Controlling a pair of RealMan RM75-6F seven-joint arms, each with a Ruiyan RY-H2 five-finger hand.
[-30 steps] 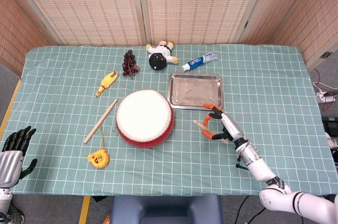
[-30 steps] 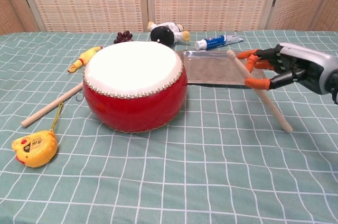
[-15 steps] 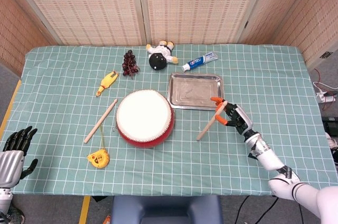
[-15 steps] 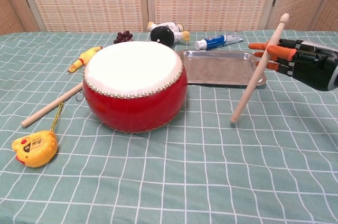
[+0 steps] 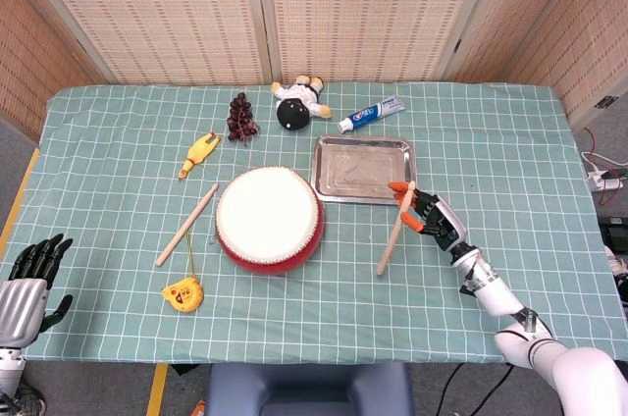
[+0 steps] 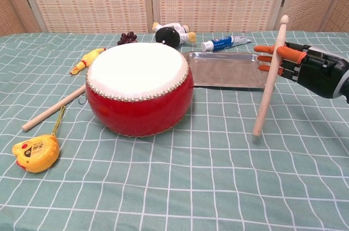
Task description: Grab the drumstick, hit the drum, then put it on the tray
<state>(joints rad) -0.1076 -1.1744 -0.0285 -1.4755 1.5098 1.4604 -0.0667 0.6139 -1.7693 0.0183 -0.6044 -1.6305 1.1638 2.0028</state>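
Wood, metal, cloth and glossy plastic on our table

We see a pale, matt wooden drumstick (image 6: 270,74) in our right hand (image 6: 308,68), whose black shell looks like hard plastic with orange fingertips (image 6: 263,49). At nine o'clock from it, the drum (image 6: 139,86) has a glossy red body and a smooth, matt white skin. The tray (image 5: 364,170) is brushed metal with a dull sheen. The tablecloth (image 5: 510,141) is matt green checked cloth. A second drumstick (image 5: 186,225) is bare wood.
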